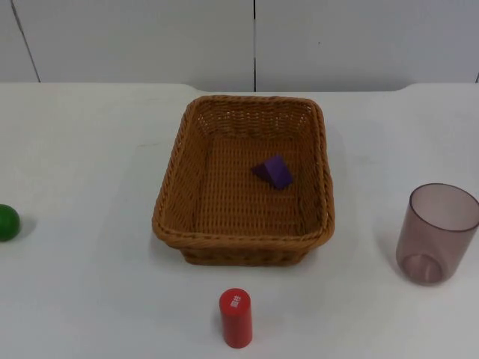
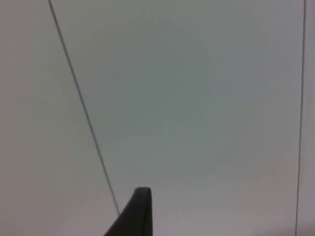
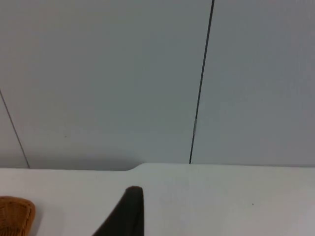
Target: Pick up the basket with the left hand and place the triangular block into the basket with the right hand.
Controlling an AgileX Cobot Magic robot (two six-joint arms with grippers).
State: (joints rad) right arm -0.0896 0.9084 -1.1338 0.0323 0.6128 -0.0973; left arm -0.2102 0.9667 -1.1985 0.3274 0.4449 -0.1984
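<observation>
At the right gripper: high over the white surface, facing the grey partition wall. Released or clenched: cannot tell. A corner of the wicker basket lies below it, off toward the left arm's side.

At the left gripper: pointed at the partition wall alone, so it looks lifted and turned away from the surface. Its state cannot be told either. Nothing is seen in its grasp.

Outward, top view: the basket stands flat on the surface, mid-way between the two arms' sides, long axis running from the near edge toward the wall. Neither gripper touches it.

The triangular block, purple, lies on the basket's floor, right of the floor's centre and apart from the walls, so on the right arm's side. Its long axis runs slantwise across the weave.

Elsewhere on the surface: green ball well apart on the left arm's side; translucent cup upright on the right arm's side; red cylinder upright just in front of the basket's near wall.

Judgement: the block already sits where the task wants it. The lift is what remains, if anything; the basket's left rim is the left gripper's nearer hold. The left arm is moving, the right nearly still.
</observation>
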